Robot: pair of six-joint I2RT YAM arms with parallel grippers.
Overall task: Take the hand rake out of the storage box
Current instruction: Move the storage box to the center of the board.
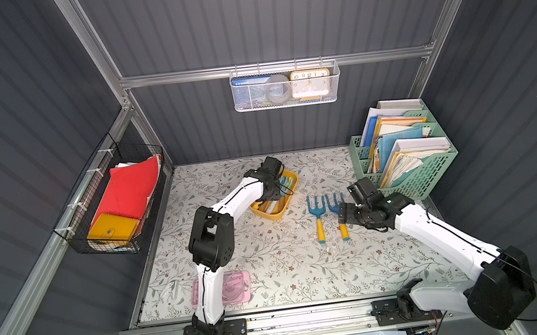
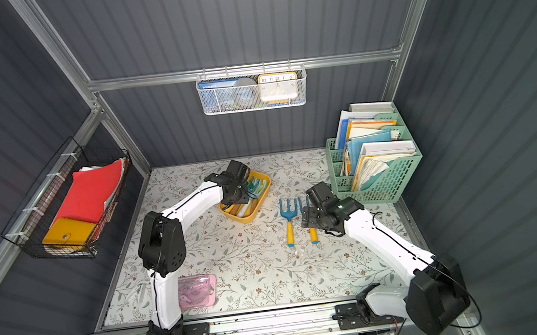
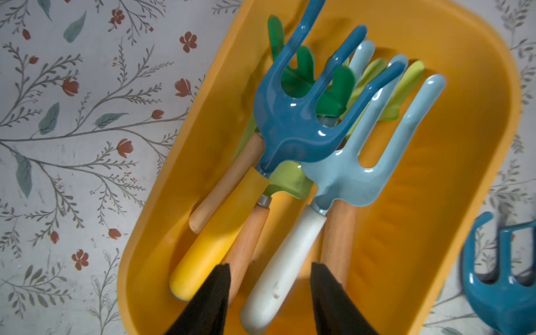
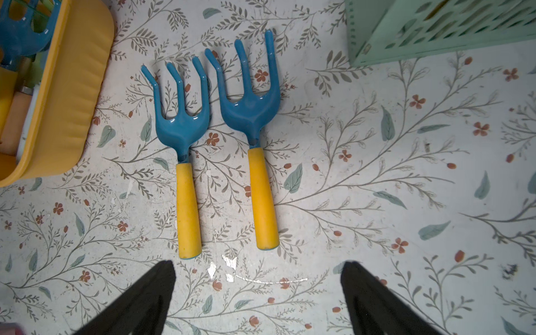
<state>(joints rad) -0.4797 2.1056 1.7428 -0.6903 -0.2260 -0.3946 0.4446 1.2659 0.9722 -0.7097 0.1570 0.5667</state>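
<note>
Well within the storage box [image 3: 493,87] rim, left gripper [image 3: 268,265] hangs spread over crowded handles [image 3: 290,246]; right gripper [image 4: 258,262] likewise spread.

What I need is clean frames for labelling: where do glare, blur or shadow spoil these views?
Left wrist view: bright glints on the dark blue rake head in the storage box, and the rake outside the box is smeared. Right wrist view: sharp, soft shadows only, small glare streaks on the table. Both top views: even light, the table's near edge washed pale.
</note>
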